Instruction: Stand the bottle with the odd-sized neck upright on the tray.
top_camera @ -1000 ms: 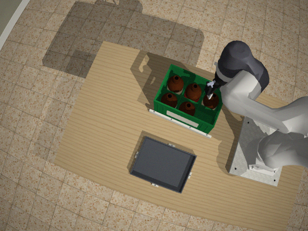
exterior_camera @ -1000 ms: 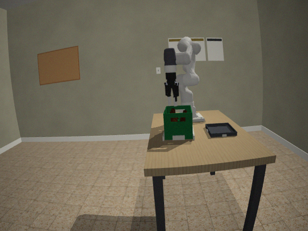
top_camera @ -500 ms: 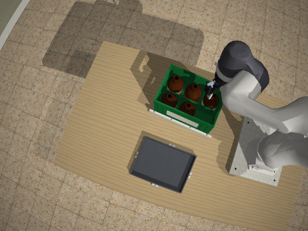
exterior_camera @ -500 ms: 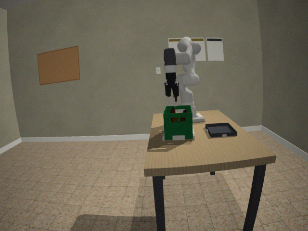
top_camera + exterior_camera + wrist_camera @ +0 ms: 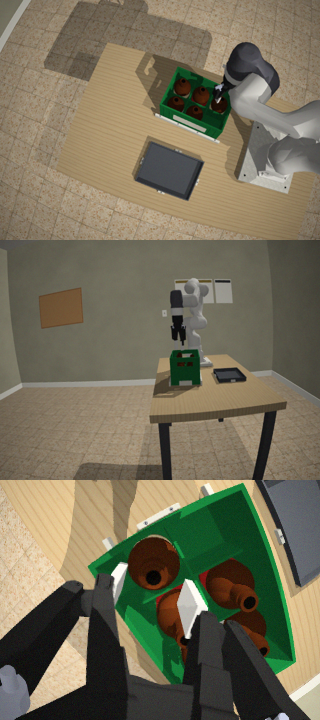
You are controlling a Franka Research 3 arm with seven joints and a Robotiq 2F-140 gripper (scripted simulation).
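A green crate (image 5: 192,123) (image 5: 184,374) (image 5: 220,527) holds several brown bottles, among them ones at the far left (image 5: 182,86), in the middle (image 5: 200,95) and at the front (image 5: 194,111). My gripper (image 5: 218,98) (image 5: 179,347) (image 5: 153,584) points straight down over the crate's upper right corner in the top view. Its fingers stand partly open on either side of that corner's bottle (image 5: 222,105) (image 5: 155,560), just above its mouth and apart from it. Nothing is held. The dark grey tray (image 5: 168,170) (image 5: 228,374) (image 5: 300,514) lies empty on the table beside the crate.
The crate and tray sit flat on a wooden table (image 5: 103,124) (image 5: 214,400), each between small white brackets. The robot's base plate (image 5: 254,144) stands close behind the crate. One crate compartment (image 5: 214,121) holds no bottle.
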